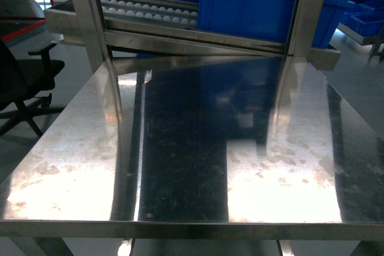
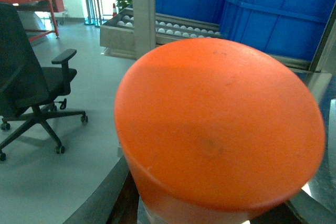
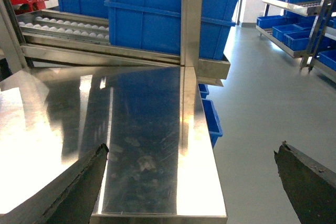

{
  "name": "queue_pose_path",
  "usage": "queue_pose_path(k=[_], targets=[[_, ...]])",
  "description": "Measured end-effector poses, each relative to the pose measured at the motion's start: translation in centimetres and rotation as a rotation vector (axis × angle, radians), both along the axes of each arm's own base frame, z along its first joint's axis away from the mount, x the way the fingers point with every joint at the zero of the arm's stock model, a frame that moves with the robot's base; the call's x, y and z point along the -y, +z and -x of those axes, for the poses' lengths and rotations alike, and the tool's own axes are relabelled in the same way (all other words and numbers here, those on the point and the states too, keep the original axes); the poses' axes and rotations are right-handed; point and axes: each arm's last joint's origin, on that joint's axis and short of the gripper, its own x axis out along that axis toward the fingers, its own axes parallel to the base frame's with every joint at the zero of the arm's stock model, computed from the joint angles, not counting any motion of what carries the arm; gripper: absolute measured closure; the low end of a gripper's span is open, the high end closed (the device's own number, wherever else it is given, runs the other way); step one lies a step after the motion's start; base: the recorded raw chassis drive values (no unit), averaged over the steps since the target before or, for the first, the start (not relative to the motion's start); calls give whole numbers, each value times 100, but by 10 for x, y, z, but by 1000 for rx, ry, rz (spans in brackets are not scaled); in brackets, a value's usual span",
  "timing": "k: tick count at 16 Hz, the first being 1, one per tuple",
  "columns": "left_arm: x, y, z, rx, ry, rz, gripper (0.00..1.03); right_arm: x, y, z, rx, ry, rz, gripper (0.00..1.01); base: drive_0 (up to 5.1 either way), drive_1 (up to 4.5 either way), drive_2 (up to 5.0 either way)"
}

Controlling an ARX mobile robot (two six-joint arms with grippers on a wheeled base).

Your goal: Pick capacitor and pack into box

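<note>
- Here, the right claw [image 3: 193, 148] was wide open and held nothing. It hung just past the table's [image 3: 147, 129] near right corner.
- The left claw [image 2: 210, 205] showed only dark bits low down. An orange round thing [image 2: 220, 124] sat between them and filled the left wrist view. The claw gripped it.
- That orange thing may have been the capacitor.
- The box was in no picture, so the robot likely had to find it first and move slowly.
- The table top had lots of room.
- Its back edge met a steel frame with rollers [image 1: 150, 11] and blue bins [image 1: 252, 4], so reaching far back looked risky.
- A black chair [image 2: 26, 77] stood off the left edge, on open floor.
</note>
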Motion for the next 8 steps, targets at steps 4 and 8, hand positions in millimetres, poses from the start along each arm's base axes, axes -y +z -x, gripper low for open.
queue_pose_path(k=[4,8], targets=[[0,2,8,13,1,0,59,0,0,0,0,0,0,3,0,0,0],[0,2,14,14,1,0,59,0,0,0,0,0,0,3,0,0,0]])
